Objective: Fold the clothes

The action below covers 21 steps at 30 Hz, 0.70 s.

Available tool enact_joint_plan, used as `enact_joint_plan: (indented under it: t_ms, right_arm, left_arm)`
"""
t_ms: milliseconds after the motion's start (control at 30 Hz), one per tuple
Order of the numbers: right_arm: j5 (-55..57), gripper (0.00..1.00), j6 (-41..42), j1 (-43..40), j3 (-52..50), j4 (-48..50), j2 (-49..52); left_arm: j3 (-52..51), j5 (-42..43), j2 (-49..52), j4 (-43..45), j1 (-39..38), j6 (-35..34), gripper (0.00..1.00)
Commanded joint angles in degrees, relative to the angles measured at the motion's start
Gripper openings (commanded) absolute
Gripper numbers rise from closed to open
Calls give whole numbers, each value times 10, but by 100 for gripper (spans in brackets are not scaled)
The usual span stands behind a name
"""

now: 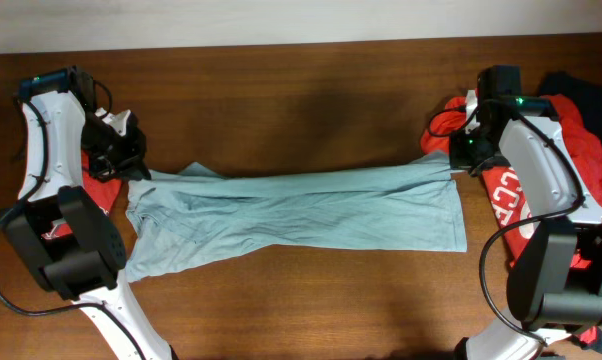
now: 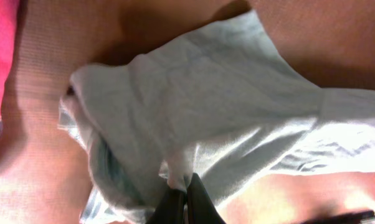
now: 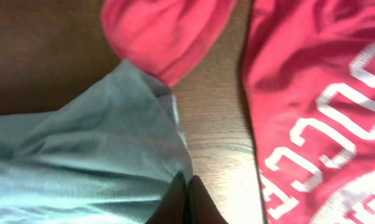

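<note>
We've got the grey-blue shirt [image 1: 301, 212] stretched long-ways across the desk [image 1: 301, 90]: left fingers [image 2: 173, 209] clamped on its sleeve end, right fingers [image 3: 173, 205] on the far hem corner, 1 arm per end.

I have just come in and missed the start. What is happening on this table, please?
The robot holds a pale grey-blue T-shirt stretched across the table. The left gripper pinches its left end, the right gripper a corner at its right end; both are shut on the cloth. The folding is not yet finished. A red shirt with white lettering lies further right.
</note>
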Motion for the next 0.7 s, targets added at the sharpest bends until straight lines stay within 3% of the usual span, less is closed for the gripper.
enact_joint_plan:
  t_ms: [0, 667]
  right_arm:
    - [45, 4, 14, -5, 6, -7, -18]
    - [49, 5, 14, -5, 5, -93, -17]
  left_arm:
    - [7, -23, -19, -24, 2, 6, 1]
    - [-61, -32, -19, -64, 1, 7, 1]
